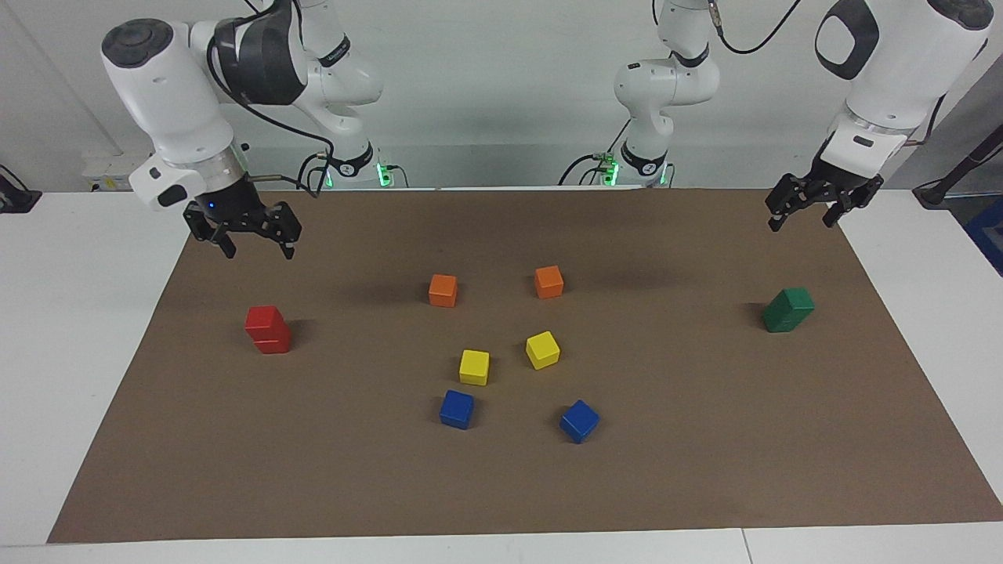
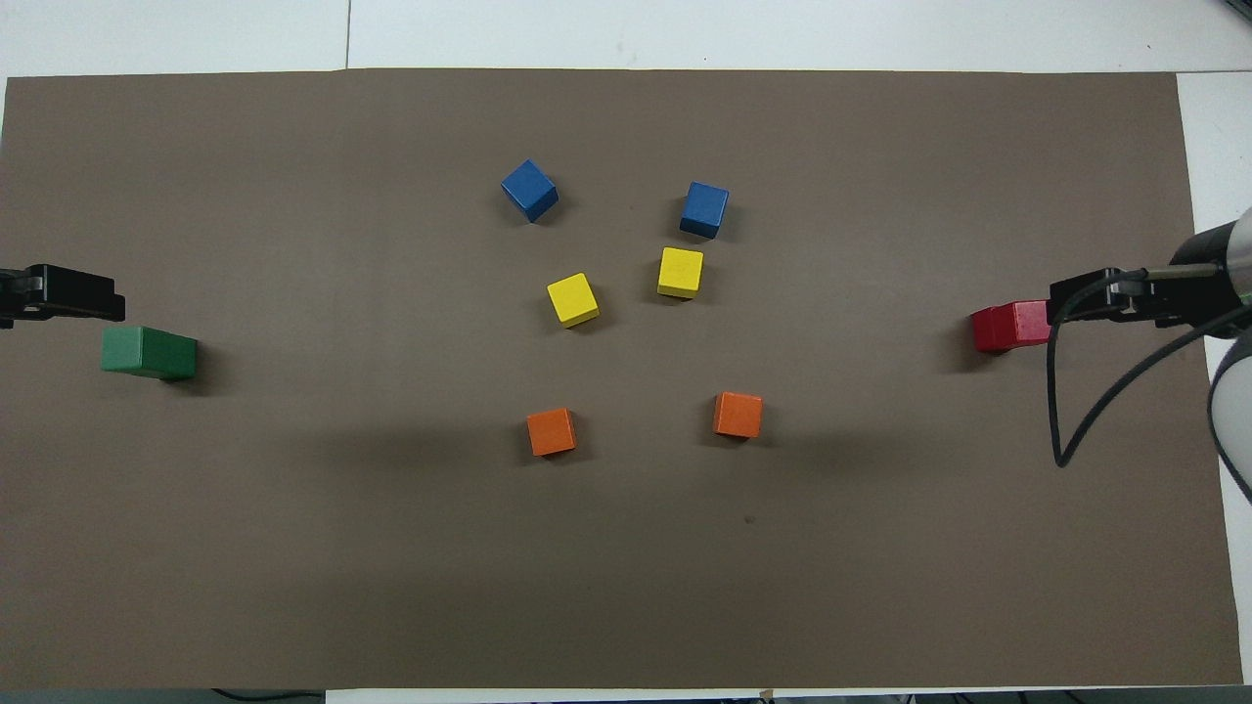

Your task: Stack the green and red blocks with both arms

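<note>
Red blocks (image 1: 267, 329) two stacked, green blocks (image 1: 788, 309) two stacked

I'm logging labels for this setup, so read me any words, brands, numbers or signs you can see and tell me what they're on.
None can be read.
Right arm: dark lettering on its upper link, too small to read.
Red blocks, green blocks, brown mat: no text or signs visible.

wall (image 1: 486, 94): plain pale grey | worktop (image 1: 70, 329): white, seamed panels | brown mat (image 1: 501, 486): covers most | light: even, soft shadows
</note>
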